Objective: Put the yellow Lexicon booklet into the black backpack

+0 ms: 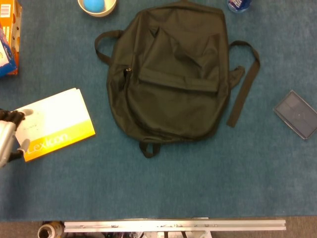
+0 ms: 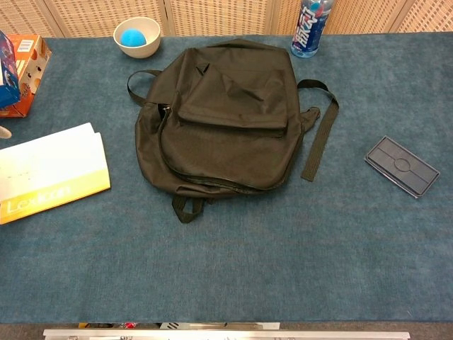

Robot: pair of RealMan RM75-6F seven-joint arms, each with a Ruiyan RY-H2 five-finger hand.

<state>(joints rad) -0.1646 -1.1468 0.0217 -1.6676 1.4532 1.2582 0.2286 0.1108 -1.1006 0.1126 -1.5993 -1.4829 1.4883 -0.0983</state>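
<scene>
Just at the left edge, the left hand (image 1: 9, 136) reaches over the booklet's (image 1: 54, 124) near corner, fingers spread across it; whether it grips, I cannot tell. Yellow and white, the booklet lies flat on the blue table (image 1: 198, 178), well left of the backpack (image 1: 171, 74), which lies partly unzipped. No right hand shows.

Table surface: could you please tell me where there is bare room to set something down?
The widest bare patch is the near strip of table, in front of the black backpack. There is also room between the backpack strap and the grey case. The left side is crowded: the Lexicon booklet, the left hand and the orange box.
</scene>
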